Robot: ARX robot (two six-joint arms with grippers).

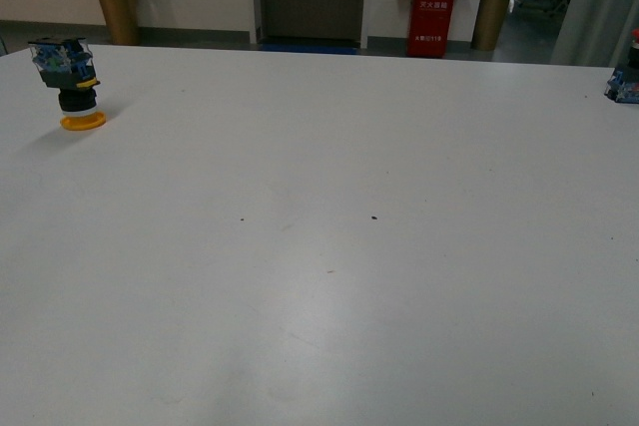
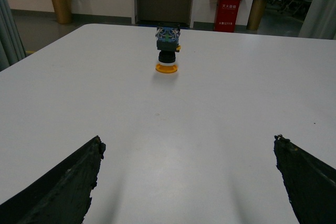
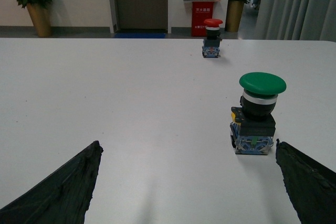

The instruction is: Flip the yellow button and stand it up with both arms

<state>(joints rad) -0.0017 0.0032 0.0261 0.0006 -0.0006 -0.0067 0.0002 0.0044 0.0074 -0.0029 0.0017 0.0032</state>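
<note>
The yellow button [image 1: 68,82] stands upside down at the table's far left, yellow cap flat on the white surface and blue-and-clear block on top. The left wrist view shows the yellow button [image 2: 167,50] well ahead of my left gripper [image 2: 188,148], which is open with bare table between its black fingers [image 2: 68,182]. My right gripper [image 3: 188,150] is also open and holds nothing. Neither arm appears in the front view.
A green-capped button [image 3: 257,114] stands upright just inside my right gripper's finger [image 3: 310,182]. A red-capped button [image 3: 211,38] stands farther off, seen at the table's right edge [image 1: 626,75] in the front view. Beyond the white table [image 1: 329,276] are plants, a door and a red bin.
</note>
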